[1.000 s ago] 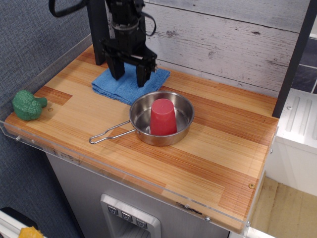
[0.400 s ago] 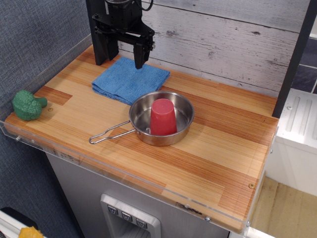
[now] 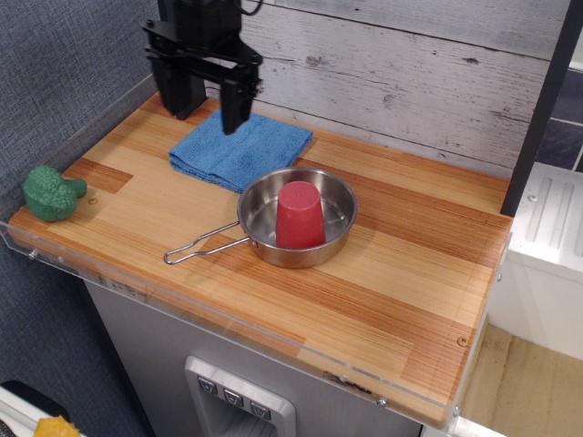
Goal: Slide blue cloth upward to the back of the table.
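The end effector (image 3: 202, 107), fingers spread and empty, is seen raised and shifted left since earlier; the blue cloth (image 3: 240, 148) lies folded, flat, unmoved at the desk (image 3: 401, 300) back.

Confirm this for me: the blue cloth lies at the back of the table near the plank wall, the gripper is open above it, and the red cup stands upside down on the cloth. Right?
Not quite. The red cup stands upside down inside the steel pan, not on the blue cloth. The observation.image view shows it. The rest holds: the cloth lies at the back of the table near the plank wall, and the gripper is open above it.
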`<state>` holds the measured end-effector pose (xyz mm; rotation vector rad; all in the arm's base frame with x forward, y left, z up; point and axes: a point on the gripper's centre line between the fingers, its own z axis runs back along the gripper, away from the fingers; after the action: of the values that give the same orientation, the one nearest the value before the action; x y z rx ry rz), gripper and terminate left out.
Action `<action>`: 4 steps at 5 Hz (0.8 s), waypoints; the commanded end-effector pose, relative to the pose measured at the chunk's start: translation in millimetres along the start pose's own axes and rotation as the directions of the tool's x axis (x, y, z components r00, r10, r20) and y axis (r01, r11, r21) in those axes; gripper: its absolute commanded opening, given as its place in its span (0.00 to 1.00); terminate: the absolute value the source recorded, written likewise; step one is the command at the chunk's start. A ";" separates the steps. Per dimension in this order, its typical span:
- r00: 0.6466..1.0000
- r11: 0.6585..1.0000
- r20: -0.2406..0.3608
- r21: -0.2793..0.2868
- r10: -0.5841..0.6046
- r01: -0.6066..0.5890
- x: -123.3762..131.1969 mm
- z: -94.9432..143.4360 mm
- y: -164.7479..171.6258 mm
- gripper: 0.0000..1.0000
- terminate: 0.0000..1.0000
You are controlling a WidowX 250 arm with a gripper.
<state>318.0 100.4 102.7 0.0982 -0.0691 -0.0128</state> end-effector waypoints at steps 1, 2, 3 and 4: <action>0.996 0.996 -0.004 0.028 0.090 -0.089 -53.4 16.8 11.2 1.00 0.00; 0.987 0.985 0.009 0.070 0.159 -0.159 -83.1 24.8 18.4 1.00 0.00; 0.971 0.968 0.014 0.080 0.239 -0.239 -106.1 32.1 26.4 1.00 0.00; 0.971 0.968 0.014 0.080 0.239 -0.239 -106.1 32.1 26.4 1.00 0.00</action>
<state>212.6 128.8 120.9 0.1561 -0.0554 0.2353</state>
